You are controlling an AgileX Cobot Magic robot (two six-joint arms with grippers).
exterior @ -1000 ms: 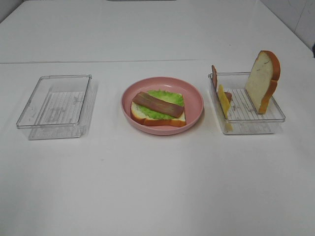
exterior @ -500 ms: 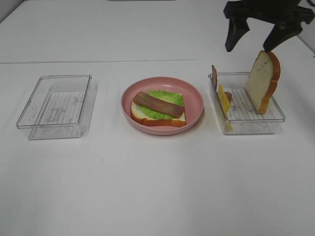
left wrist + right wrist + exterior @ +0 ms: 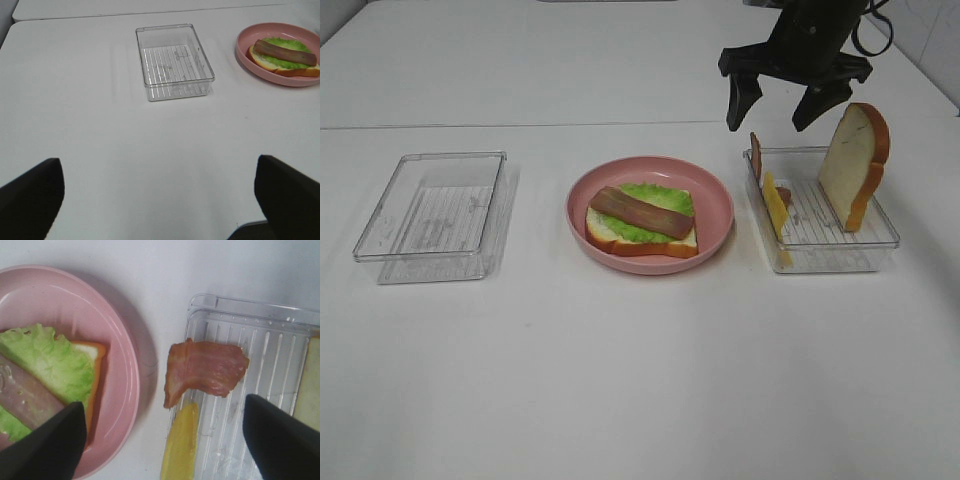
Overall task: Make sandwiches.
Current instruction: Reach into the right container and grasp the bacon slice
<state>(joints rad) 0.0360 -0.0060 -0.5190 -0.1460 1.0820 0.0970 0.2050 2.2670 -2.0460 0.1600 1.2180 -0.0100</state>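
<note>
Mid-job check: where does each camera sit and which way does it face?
Exterior high: above the table, looking down on empty tray, pink plate, stocked tray; open right gripper shows.
Left wrist: on the left arm, facing the empty tray; open left gripper shows.
Right wrist: looking down at bacon strip and cheese slice; fingers show.
Shared: the plate's open sandwich.

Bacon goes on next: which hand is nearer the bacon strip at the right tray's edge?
Right. The right hand hovers open above the bacon strip; the left hand hangs open over the table, short of the empty tray, far off.
</note>
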